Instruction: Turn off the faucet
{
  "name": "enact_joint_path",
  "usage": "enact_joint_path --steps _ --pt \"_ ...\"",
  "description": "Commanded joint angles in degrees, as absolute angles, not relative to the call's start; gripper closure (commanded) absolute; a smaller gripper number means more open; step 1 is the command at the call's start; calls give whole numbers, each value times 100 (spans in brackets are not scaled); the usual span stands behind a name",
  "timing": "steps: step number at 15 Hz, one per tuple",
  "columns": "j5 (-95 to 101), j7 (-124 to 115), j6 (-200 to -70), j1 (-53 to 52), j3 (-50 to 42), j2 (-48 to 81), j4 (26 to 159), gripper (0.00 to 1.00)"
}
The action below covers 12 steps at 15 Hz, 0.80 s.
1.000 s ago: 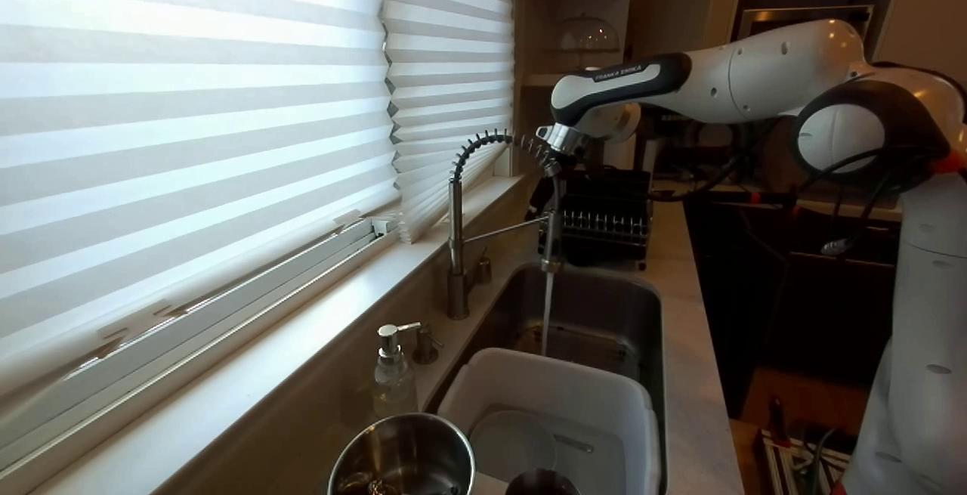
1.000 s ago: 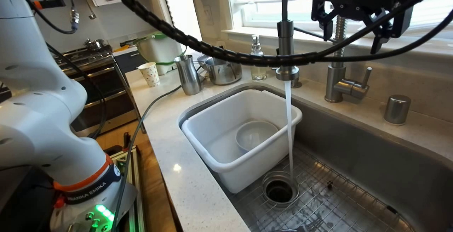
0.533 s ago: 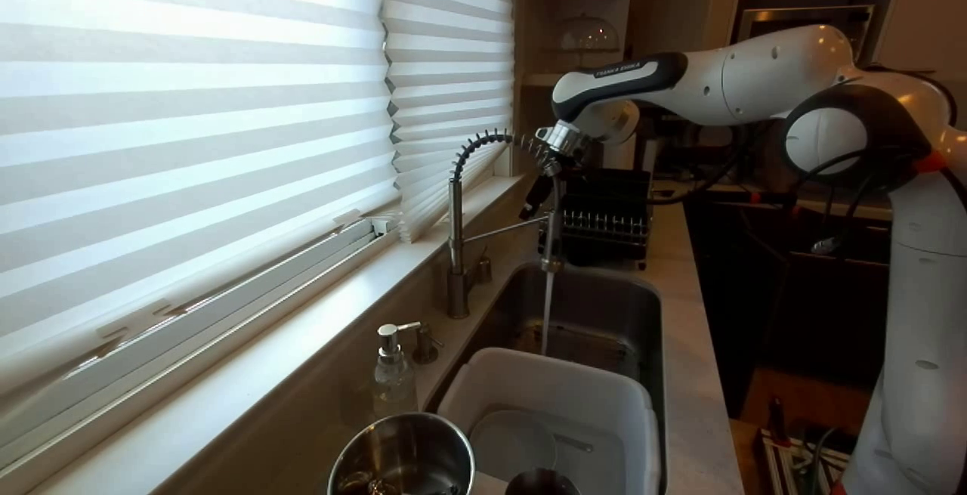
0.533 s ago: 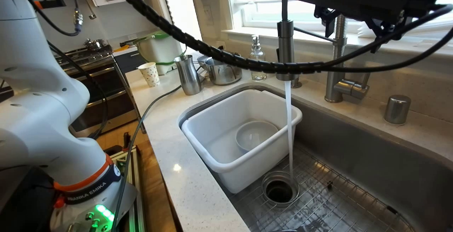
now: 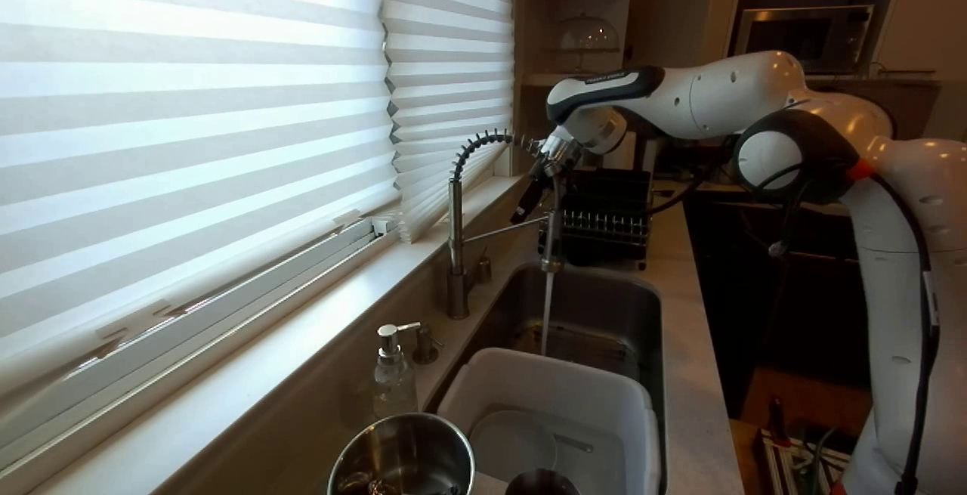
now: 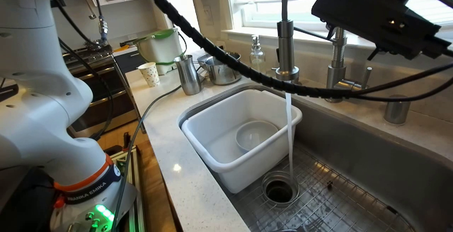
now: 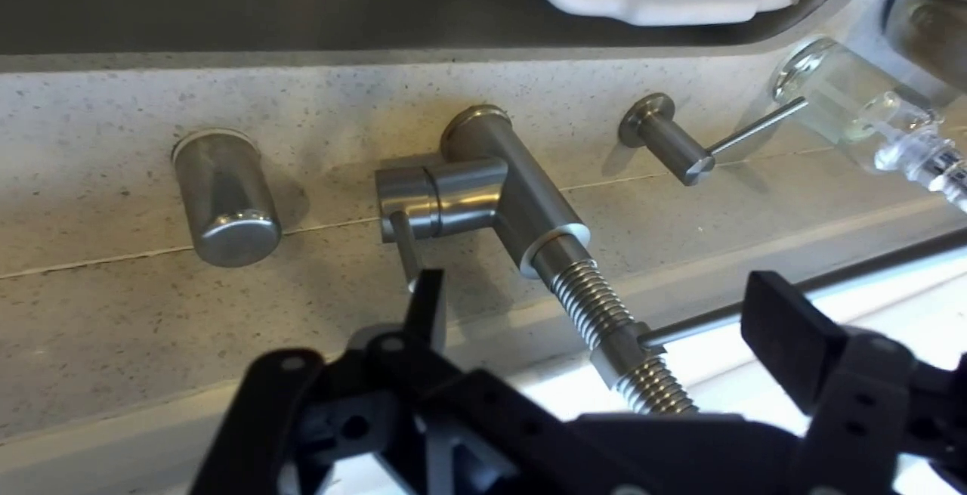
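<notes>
Pouring water (image 6: 290,129), the gooseneck faucet (image 7: 540,211) stands beside the sink (image 6: 354,147), its lever (image 7: 406,249) at the body's eight o'clock in the wrist view. The claw (image 7: 597,291) is spread wide, one finger (image 7: 429,310) near the lever's tip, maybe touching. Squeezing now could pinch the spring neck (image 7: 591,300), since it shows between the fingers. Swinging toward nine o'clock could bump the steel cap (image 7: 227,200).

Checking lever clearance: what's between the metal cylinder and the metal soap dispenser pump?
In the wrist view, the faucet stands between them, its lever handle on the side of the metal cylinder.
</notes>
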State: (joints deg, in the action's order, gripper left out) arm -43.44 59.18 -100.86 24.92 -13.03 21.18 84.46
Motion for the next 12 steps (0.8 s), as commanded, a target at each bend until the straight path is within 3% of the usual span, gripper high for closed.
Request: enact_joint_path --steps 1,12 --pt "-4583 6069 -9717 2718 -1073 2697 7825 0" --pt "-4642 5980 -9759 2873 -628 3570 6933 0"
